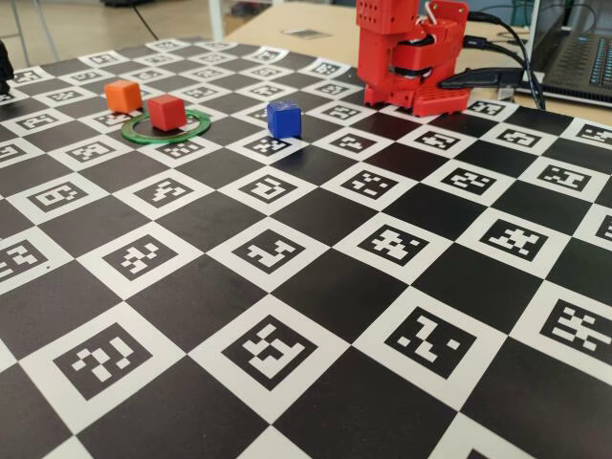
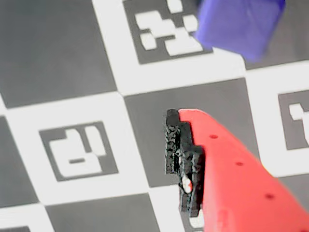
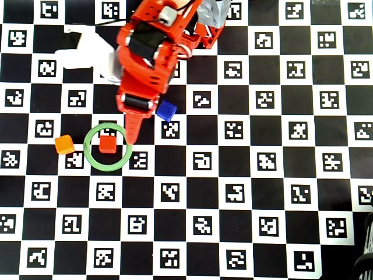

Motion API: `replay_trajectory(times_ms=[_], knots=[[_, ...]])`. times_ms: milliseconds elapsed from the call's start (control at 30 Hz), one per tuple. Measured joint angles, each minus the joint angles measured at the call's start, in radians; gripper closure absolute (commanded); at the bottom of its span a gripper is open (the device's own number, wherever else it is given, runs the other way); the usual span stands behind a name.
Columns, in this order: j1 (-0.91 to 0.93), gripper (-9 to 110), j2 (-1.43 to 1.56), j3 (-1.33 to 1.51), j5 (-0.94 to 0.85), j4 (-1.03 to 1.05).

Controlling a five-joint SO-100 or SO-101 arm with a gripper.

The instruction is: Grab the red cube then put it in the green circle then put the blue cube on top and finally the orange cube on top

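One red cube [image 3: 107, 143] inside one green circle [image 3: 88, 156] beside my fingers [image 3: 130, 135], one blue cube [image 3: 166, 110] opposite, one orange cube [image 3: 64, 144] beyond; my grip holds nothing, opening unclear.

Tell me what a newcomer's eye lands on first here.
The checkerboard of marker tiles fills every view. On it, the red cube sits inside the green circle, with the orange cube just outside and the blue cube beside the red arm.
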Motion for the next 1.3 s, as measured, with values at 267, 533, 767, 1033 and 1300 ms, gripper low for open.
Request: replay_trajectory(times_ms=[267,533,767,1033,1300], knots=[[-0.126,52,0.031,0.092,0.106,-0.015],[-0.184,52,0.031,0.252,0.103,-0.055],[-0.176,52,0.058,0.408,0.083,-0.141],[-0.138,51,0.104,0.598,0.061,-0.291],[-0.115,50,0.121,0.715,0.028,-0.428]])
